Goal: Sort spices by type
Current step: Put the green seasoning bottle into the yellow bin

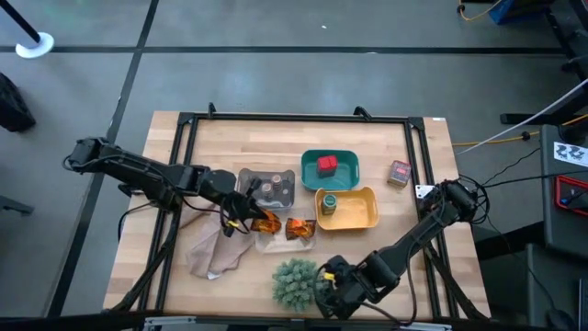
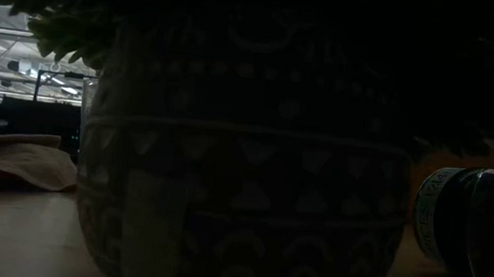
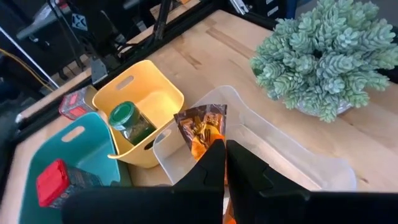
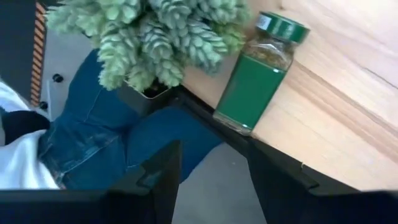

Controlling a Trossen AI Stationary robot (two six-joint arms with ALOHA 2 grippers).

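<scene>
One shiny orange sachet [image 1: 265, 222] hangs pinched in the left claw [image 1: 250, 219] at centre frame, above the clear tray [image 1: 276, 243]. Light, crinkly and slippery, it is probably best gripped by its edge. The right claw [image 4: 211, 180] stands wide near the green jar [image 4: 254, 76].

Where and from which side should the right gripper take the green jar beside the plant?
Across the jar's labelled body, below the lid: its long straight sides suit the pads. Come from the table edge, where the open right gripper is; the plant crowds one side.
</scene>
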